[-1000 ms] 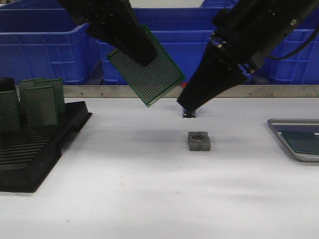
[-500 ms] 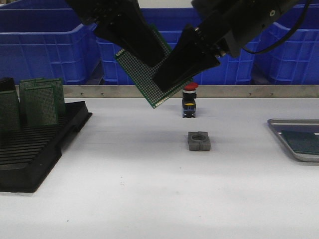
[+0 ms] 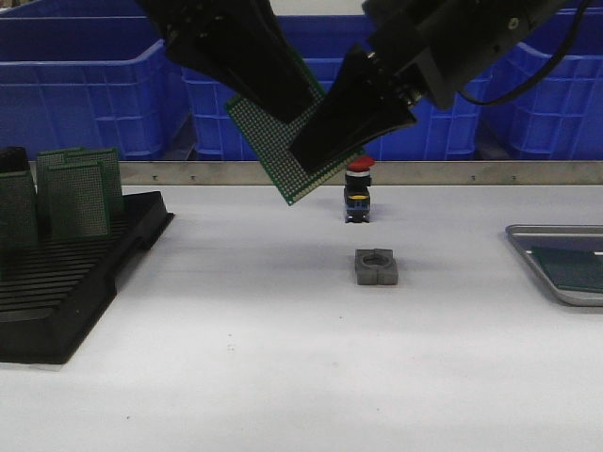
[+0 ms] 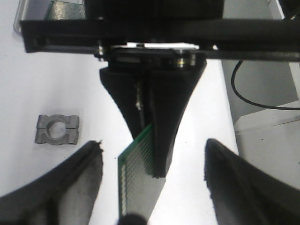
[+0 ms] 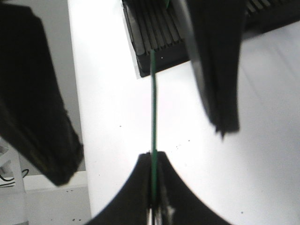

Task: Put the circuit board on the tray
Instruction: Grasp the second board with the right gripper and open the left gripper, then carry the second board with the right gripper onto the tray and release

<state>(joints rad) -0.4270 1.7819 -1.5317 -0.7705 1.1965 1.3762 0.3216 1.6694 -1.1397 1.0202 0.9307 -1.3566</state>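
The green perforated circuit board (image 3: 273, 155) hangs tilted in the air above the middle of the table. My right gripper (image 3: 311, 155) is shut on its lower right edge; in the right wrist view the board (image 5: 153, 93) shows edge-on, pinched between the jaws of that gripper (image 5: 153, 157). My left gripper (image 4: 152, 144) is open, its fingers (image 4: 79, 178) standing wide apart on either side of the board (image 4: 138, 168) without touching it. The silver-grey tray (image 3: 524, 247) lies at the table's right edge with a dark green board lying in it.
A black slotted rack (image 3: 66, 282) with upright green boards (image 3: 80, 193) sits at the left. A grey clamp block (image 3: 377, 266) and a red-topped push button (image 3: 359, 193) stand mid-table under the arms. Blue crates (image 3: 85, 75) line the back behind a metal rail.
My right gripper rose from near the button, swung left and shut on the board's lower edge. The left gripper, which held the board, now stands open around it.
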